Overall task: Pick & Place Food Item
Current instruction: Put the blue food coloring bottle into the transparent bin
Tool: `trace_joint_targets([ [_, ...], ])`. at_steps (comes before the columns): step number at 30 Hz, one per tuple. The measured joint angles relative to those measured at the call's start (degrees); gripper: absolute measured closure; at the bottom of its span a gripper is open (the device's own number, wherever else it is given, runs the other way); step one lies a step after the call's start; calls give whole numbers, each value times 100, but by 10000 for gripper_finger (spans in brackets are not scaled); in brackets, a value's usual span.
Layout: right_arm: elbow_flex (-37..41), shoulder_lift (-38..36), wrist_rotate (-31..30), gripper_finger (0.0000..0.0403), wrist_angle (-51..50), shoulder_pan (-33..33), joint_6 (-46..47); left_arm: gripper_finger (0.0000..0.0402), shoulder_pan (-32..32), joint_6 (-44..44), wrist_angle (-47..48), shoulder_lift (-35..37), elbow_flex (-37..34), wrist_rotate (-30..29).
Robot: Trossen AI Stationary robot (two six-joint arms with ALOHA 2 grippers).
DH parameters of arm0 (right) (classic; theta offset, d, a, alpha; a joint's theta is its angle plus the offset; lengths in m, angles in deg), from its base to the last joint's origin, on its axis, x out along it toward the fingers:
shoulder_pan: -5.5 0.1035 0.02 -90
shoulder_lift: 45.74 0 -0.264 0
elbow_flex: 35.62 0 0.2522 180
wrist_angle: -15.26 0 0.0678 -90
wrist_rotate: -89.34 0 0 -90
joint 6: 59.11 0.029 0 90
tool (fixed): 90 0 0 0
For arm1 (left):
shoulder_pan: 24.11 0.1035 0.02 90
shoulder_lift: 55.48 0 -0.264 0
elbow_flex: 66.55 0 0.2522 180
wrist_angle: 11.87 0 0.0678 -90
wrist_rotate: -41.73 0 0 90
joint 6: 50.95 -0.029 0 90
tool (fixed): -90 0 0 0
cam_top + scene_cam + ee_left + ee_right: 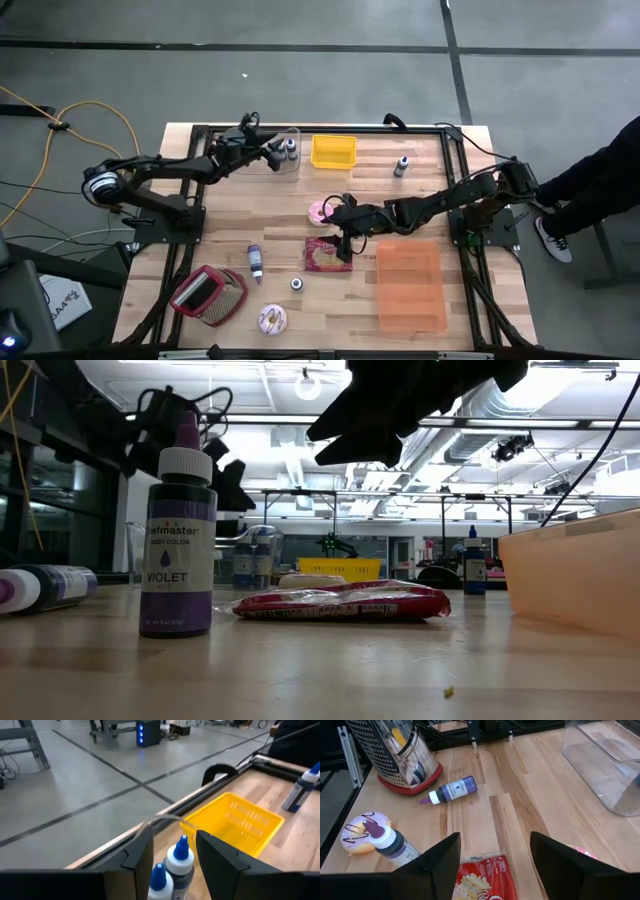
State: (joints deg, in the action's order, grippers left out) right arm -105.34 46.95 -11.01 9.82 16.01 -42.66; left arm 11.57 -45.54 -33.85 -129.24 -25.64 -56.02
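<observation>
**Right gripper over the snack packet**

We see the right gripper (345,240) hanging with its 2 fingers spread partway just above the red snack packet (328,254), which lies flat mid-table beside the orange bin (410,286). The left gripper (272,153), jaws parted, hovers by 2 blue-capped bottles (179,862) near the yellow basket (333,151).

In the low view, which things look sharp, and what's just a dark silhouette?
Low view: the violet food coloring bottle and the red snack packet are well lit and fairly sharp; the gripper overhead is only a black silhouette against the bright ceiling lights, and the room behind looks soft.
</observation>
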Motion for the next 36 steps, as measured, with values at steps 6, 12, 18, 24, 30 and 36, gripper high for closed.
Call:
trace_joint_targets([
  [6, -1, 0, 0, 176, -4, 2, 1, 259, 0, -3, 277, 252, 0, 1],
  [12, -2, 0, -143, 176, -350, -1, 28, 259, -130, 148, 283, 253, 0, 784],
  [18, -2, 0, -828, 176, -638, -18, 157, 259, -499, 344, 280, 253, 0, 1959],
  [24, -9, -225, -1661, 176, -1554, -328, 1039, 259, -968, 343, 277, 256, 0, 2118],
  [30, -4, -539, -1850, 176, -2753, -580, 1679, 259, -1335, 343, 275, 256, 0, 2114],
  [36, 0, -623, -2232, 176, -3961, -597, 2276, 259, -1548, 299, 275, 256, 0, 2109],
])
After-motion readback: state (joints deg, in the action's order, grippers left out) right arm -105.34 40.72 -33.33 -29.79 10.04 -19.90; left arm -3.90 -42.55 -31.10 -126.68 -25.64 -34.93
